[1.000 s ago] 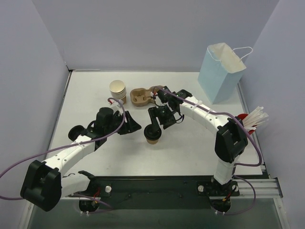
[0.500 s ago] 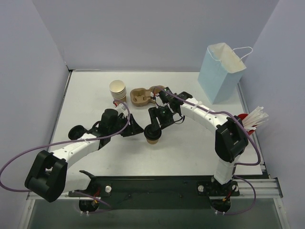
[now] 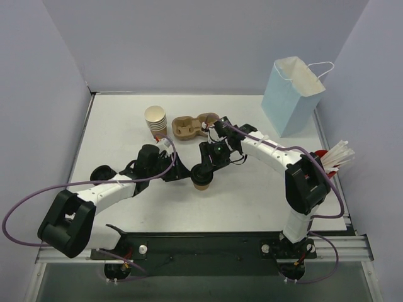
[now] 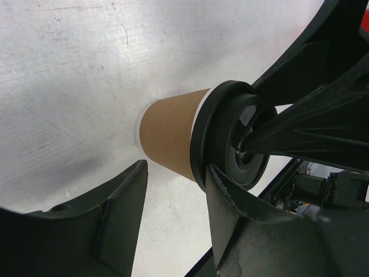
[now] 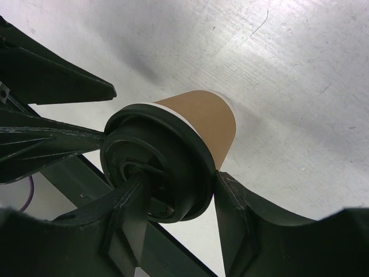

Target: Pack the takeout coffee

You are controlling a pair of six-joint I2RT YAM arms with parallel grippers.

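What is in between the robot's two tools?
The coffee cup stands between the left tool and the right tool. The top view shows it best.

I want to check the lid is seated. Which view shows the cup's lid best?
Right wrist: the lid appears large and almost face-on. Left wrist shows it from the side, partly blocked; the top view shows it tiny.

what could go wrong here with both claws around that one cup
1. The left claw and the right claw both crowd one lidded cup, so their fingers could collide.
2. The right claw sits at the black lid, not the paper body. A squeeze there might pop the lid loose or tip the cup.
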